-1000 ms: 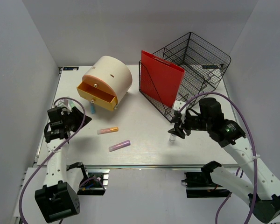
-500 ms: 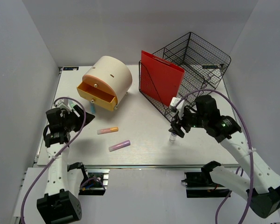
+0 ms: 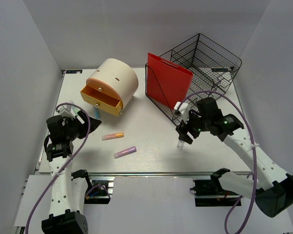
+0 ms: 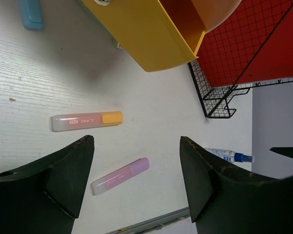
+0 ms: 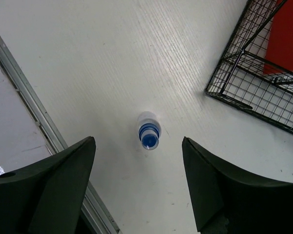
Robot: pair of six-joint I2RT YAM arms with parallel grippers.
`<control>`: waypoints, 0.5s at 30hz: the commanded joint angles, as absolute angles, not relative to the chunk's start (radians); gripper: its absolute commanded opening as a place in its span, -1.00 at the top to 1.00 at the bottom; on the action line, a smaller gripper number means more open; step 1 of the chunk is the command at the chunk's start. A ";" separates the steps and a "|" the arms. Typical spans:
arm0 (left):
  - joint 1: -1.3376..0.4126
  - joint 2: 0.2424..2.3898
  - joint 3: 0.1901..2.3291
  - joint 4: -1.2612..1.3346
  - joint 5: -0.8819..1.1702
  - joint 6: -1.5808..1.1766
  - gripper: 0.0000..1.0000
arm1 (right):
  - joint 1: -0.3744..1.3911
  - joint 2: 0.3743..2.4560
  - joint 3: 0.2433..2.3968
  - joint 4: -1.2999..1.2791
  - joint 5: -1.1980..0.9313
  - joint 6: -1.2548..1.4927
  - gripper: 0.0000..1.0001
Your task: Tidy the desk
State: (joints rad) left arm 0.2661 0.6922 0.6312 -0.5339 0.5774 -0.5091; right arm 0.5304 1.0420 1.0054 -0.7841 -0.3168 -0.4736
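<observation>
As left fingers and right fingers spread, the bottle stayed.

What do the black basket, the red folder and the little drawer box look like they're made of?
Basket: thin black coated metal wire, judging by its see-through grid. Red folder: likely stiff plastic or card; flat, matte, uniform colour. Drawer box: probably moulded plastic; smooth rounded shell, soft sheen.

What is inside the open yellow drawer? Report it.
In the top view, the yellow drawer shows only its bare inside, with no item visible. Its rear part is covered by the cream rounded cabinet, so anything there cannot be seen.
</observation>
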 commanded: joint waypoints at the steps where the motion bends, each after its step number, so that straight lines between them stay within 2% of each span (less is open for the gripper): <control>1: 0.262 0.667 0.650 -0.555 0.598 -0.514 -0.61 | 0.531 1.028 1.003 -0.769 -0.316 -0.466 -0.58; 6: 0.262 0.658 0.655 -0.571 0.600 -0.512 -0.62 | 0.526 1.012 0.930 -0.687 -0.246 -0.439 -0.60; 15: 0.262 0.643 0.667 -0.581 0.609 -0.515 -0.64 | 0.514 0.996 0.865 -0.660 -0.258 -0.402 -0.61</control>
